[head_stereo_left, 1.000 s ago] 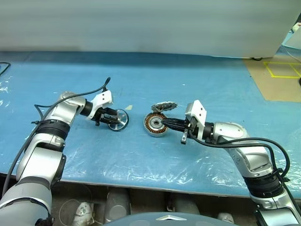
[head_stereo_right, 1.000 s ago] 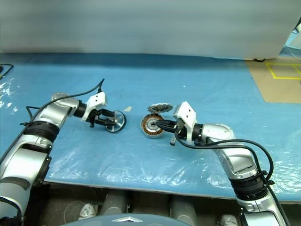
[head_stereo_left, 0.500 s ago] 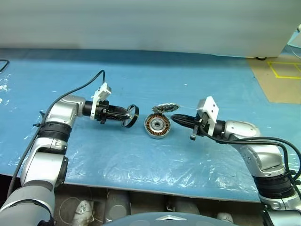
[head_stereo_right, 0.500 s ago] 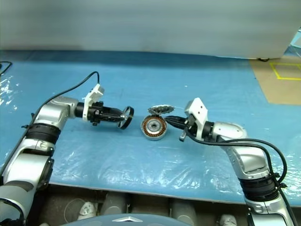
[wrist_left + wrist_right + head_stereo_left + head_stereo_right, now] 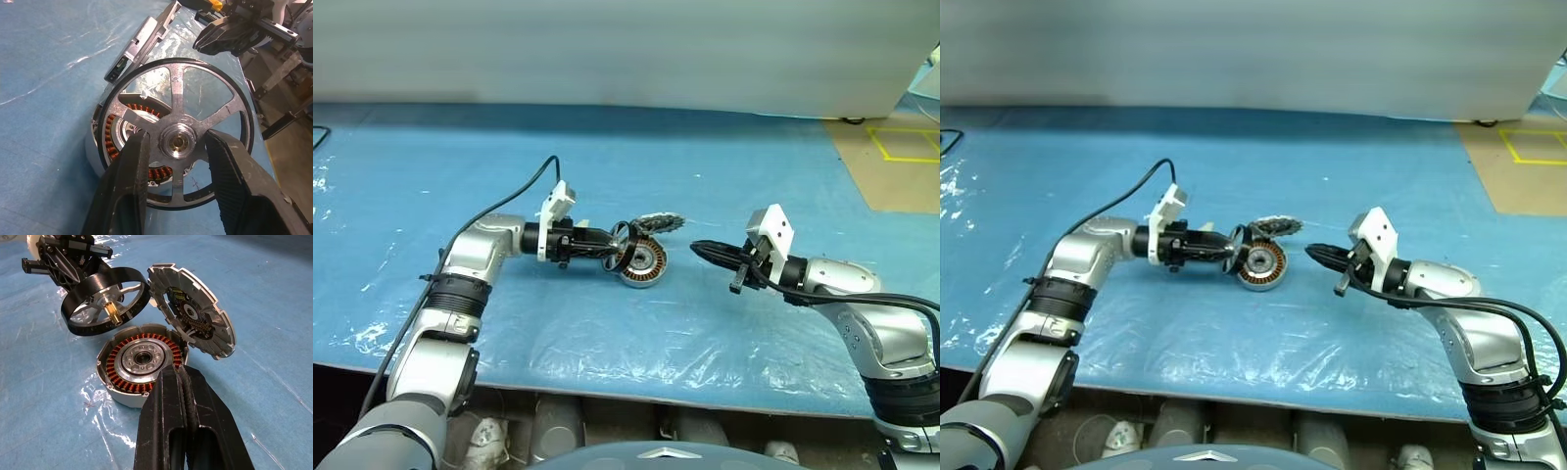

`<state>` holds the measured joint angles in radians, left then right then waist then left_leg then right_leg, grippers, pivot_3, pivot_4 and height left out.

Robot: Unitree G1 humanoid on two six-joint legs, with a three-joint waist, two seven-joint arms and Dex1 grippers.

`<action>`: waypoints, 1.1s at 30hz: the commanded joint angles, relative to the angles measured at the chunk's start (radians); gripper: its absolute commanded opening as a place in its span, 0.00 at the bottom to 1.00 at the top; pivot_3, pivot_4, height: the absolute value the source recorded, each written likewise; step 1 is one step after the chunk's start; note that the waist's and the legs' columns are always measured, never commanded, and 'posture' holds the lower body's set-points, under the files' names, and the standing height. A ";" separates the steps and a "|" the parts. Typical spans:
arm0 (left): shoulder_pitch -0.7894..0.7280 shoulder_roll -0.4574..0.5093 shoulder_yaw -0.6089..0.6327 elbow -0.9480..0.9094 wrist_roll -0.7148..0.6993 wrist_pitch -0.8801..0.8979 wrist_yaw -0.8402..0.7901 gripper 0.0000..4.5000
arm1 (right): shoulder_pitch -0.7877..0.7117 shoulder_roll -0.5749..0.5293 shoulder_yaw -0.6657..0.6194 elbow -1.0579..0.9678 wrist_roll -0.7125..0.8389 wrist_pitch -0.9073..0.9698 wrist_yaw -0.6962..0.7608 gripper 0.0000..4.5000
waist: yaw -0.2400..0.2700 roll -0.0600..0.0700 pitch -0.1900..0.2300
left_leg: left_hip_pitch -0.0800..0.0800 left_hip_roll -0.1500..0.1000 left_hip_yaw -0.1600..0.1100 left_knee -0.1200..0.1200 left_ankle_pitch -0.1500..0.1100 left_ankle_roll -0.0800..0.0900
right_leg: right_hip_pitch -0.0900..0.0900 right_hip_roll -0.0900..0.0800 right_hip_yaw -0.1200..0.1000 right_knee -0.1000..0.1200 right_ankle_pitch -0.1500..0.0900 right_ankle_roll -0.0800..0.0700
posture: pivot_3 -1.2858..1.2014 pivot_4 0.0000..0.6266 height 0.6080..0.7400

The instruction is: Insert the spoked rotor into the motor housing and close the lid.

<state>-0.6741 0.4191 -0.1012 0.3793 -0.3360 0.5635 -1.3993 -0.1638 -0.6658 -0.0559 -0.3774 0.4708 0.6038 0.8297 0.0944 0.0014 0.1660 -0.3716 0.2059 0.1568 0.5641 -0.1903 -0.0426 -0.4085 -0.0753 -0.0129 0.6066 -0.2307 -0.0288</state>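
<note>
My left gripper (image 5: 617,242) is shut on the spoked rotor (image 5: 177,98), a black-rimmed wheel with silver spokes, its fingers (image 5: 129,186) clamped either side of the hub. The rotor (image 5: 93,284) hangs tilted just above the near-left edge of the motor housing (image 5: 142,360), a silver ring with copper windings lying flat on the table. The lid (image 5: 195,313), a notched silvery disc, leans against the housing's far side. To the housing's right, my right gripper (image 5: 697,247) is shut and empty, pointing at it from a short way off.
The work surface is a table under wrinkled blue plastic sheet (image 5: 607,333), its front edge close to me. A grey wall (image 5: 607,49) runs along the back. At the far right lies brown floor with yellow tape (image 5: 901,147).
My left arm carried the rotor rightward from the open table to the housing, turning it on the way. My right gripper drew back to the right, away from the housing.
</note>
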 commanded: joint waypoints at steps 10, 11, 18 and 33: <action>0.022 0.054 -0.017 -0.144 -0.110 0.150 -0.033 0.41 | 0.004 -0.002 0.015 -0.018 -0.020 -0.046 0.005 0.00 | 0.000 0.000 0.000 | 0.000 0.000 0.000 0.000 0.000 0.000 | 0.000 0.000 0.000 0.000 0.000 0.000 | 0.52 0.24 1.00; 0.018 0.048 -0.013 -0.138 -0.109 0.141 -0.024 0.41 | 0.004 -0.002 0.016 -0.016 -0.021 -0.048 0.006 0.00 | 0.000 0.000 0.000 | 0.000 0.000 0.000 0.000 0.000 0.000 | 0.000 0.000 0.000 0.000 0.000 0.000 | 0.52 0.24 1.00; 0.000 -0.011 -0.012 -0.102 -0.106 0.105 0.024 0.41 | 0.003 -0.003 0.021 -0.013 -0.028 -0.054 0.002 0.00 | 0.001 0.000 0.000 | 0.000 0.000 0.000 0.000 0.000 0.000 | 0.000 0.000 0.000 0.000 0.000 0.000 | 0.52 0.24 1.00; -0.022 -0.034 -0.039 0.006 -0.008 -0.100 0.076 0.41 | 0.011 -0.006 0.019 -0.030 -0.028 -0.041 -0.003 0.00 | 0.001 0.000 0.000 | 0.000 0.000 0.000 0.001 0.000 0.001 | 0.000 0.000 0.000 0.000 0.000 0.000 | 0.52 0.24 1.00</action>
<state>-0.6724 0.3748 -0.1397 0.3911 -0.3456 0.4831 -1.3094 -0.1465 -0.6641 -0.0253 -0.3717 0.4319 0.5721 0.8258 0.0950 0.0015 0.1661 -0.3718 0.2060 0.1567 0.5649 -0.1899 -0.0419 -0.4084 -0.0751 -0.0130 0.6071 -0.2306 -0.0287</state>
